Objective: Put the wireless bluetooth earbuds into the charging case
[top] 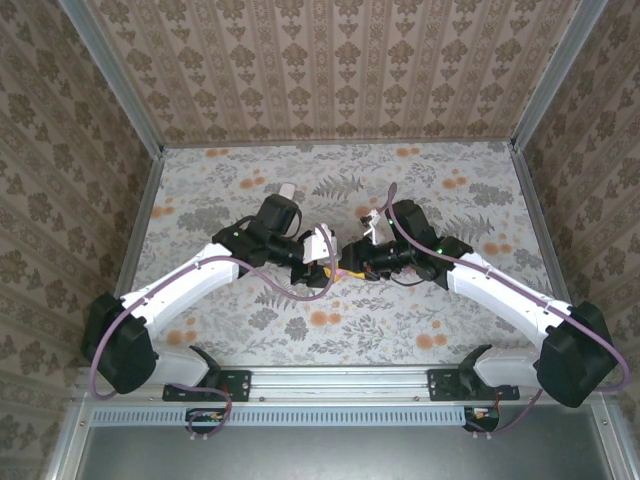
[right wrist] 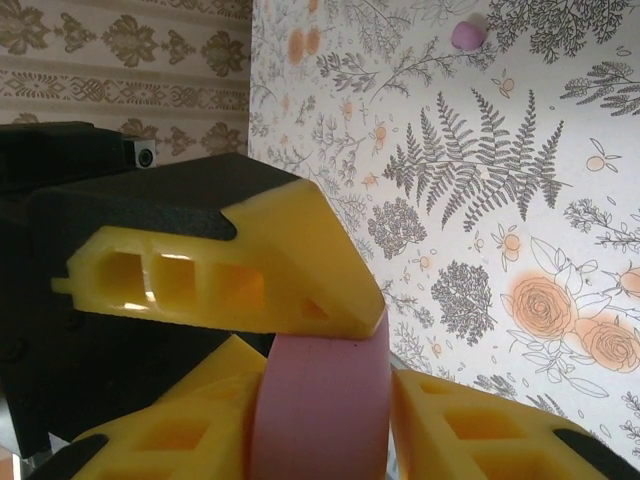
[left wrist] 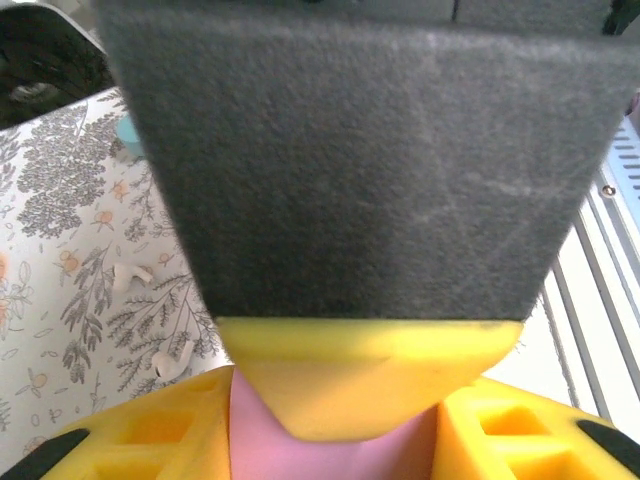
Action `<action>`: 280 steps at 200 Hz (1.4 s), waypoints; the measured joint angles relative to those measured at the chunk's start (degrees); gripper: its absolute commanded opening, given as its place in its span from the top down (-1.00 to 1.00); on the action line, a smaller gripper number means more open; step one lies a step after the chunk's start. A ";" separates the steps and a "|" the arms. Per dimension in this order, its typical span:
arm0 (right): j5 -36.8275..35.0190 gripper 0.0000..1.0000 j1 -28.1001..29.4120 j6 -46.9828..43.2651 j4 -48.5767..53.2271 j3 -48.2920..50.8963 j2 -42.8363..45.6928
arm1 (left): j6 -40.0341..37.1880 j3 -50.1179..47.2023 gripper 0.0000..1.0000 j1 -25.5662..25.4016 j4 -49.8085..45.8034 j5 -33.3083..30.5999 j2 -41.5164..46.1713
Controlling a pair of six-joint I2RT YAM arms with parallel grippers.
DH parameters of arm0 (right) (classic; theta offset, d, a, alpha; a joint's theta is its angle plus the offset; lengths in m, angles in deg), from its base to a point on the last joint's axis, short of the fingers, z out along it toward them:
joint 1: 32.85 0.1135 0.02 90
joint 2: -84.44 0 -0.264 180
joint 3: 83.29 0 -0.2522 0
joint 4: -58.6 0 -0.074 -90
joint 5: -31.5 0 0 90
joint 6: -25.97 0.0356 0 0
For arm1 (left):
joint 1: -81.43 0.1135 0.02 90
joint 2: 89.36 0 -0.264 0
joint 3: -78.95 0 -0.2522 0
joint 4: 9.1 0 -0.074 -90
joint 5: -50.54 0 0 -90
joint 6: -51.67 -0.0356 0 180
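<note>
- The floral-patterned tabletop carries everything, and both arms meet above its middle.
- The left gripper and the right gripper face each other on one object. Each has its yellow fingers pressed against opposite sides of it. Both look clamped on it, their grips set crosswise to each other.
- The pink, smooth-sided, rounded plastic charging case sits between those fingers, lifted off the table near its centre.
  - It shows a matte, pebble-like curve with no seam or hinge in sight. I cannot tell whether the lid is open.
  - I judge it light and stiff, with a hard shell that will not give.
  - The curved, slick flanks could let it squirt out of a pinch.
  - The safest hold is probably low across the broad sides, leaving the lid half free.
- Two white plastic earbuds lie on the table beside the left gripper, apart from each other, each a small bulb with a short stem.
  - They are probably almost weightless, hard and glossy, so apt to roll or flick away.
  - They likely need a gentle fingertip pinch across the bulb.
- A small pink rounded piece lies well away on the table. It may be a bud, but it is too small to be sure.
</note>
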State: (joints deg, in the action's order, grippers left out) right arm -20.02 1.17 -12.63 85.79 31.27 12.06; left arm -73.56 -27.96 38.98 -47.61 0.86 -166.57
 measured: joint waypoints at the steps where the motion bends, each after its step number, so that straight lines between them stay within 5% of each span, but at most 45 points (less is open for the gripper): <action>1: 0.00 0.21 0.00 0.02 0.00 0.00 0.00 | 0.00 0.00 0.12 0.00 0.00 -0.04 0.00; 46: 0.00 0.43 0.00 0.09 0.00 -0.02 0.00 | -0.02 0.09 0.09 0.00 -0.20 -1.01 0.00; 77: -0.17 0.47 0.00 0.04 -0.02 -0.02 0.00 | -0.81 0.15 -0.40 -0.22 -0.31 -1.55 0.00; 132: 1.31 0.47 -4.98 4.07 -6.80 1.53 0.90 | 1.16 -3.85 -0.68 2.16 4.94 -3.39 6.69; 181: 9.70 0.45 -13.22 11.61 -19.85 2.32 0.94 | 17.22 -14.49 -0.68 13.51 27.82 2.08 13.00; 225: 14.58 0.45 -15.06 19.26 -29.97 -0.09 -1.64 | 29.24 -14.19 -0.66 13.84 45.22 7.32 5.79; 280: 16.31 0.45 -15.04 28.06 -39.74 -2.93 -4.24 | 34.99 -13.05 -0.47 13.14 58.12 10.29 0.55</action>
State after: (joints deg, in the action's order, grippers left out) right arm -3.71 -13.86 15.43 46.05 28.34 7.82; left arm -38.56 -41.01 52.11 10.51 11.15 -166.03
